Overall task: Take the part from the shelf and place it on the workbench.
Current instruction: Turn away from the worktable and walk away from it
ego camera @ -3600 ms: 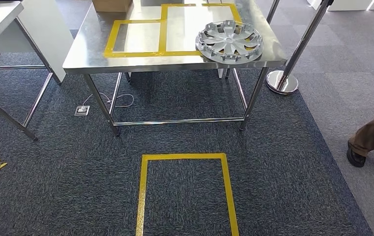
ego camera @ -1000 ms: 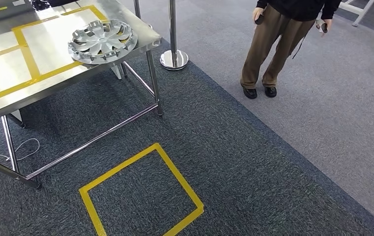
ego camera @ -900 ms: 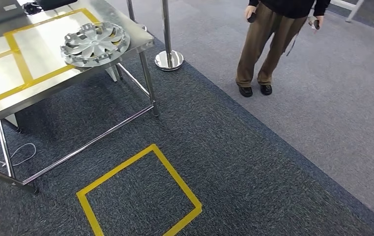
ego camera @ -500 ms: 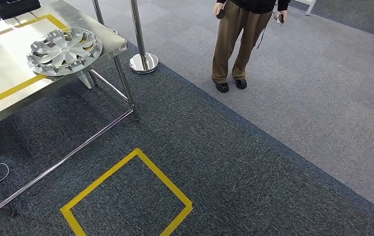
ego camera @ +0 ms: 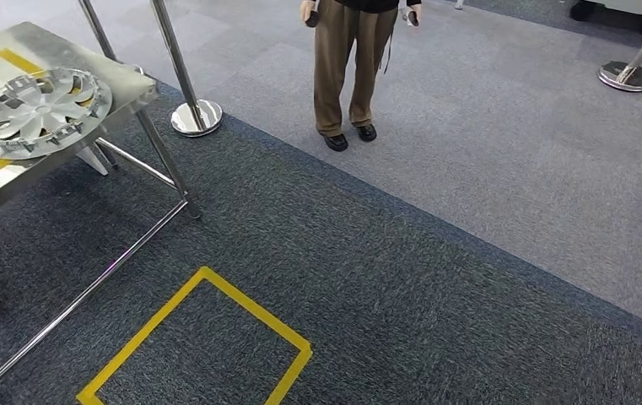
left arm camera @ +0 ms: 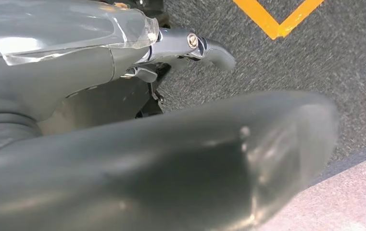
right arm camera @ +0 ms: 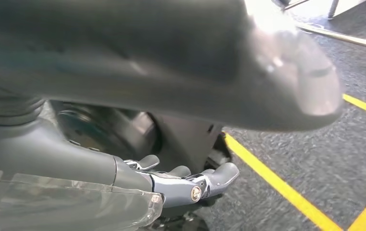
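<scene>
Head view: silver plastic wheel cover with radial spokes and a toothed clip rim (ego camera: 37, 111), lying flat near the corner of a stainless-steel surface (ego camera: 127, 84) marked with yellow tape, touching nothing else. Beyond the corner, a chrome stanchion post on a round base (ego camera: 195, 116); further off, a person in brown trousers and black shoes (ego camera: 349, 76) standing on the lighter grey carpet. On the dark carpet, a yellow tape floor square (ego camera: 199, 337).

Wrist views: left robot hand (left arm camera: 190, 48) and right robot hand (right arm camera: 190, 185) hanging beside the body over the carpet, fingers open and nearly straight, nothing held in either.

Handling, judged from appearance: likely light and fairly stiff, yet thin enough to flex; smooth glossy face probably slippery; small rim clips likely brittle. Best taken at the outer rim on opposite sides, or hooked through a spoke opening, avoiding the clips.

No brand, label or legible writing discernible on the cover or the surface.
</scene>
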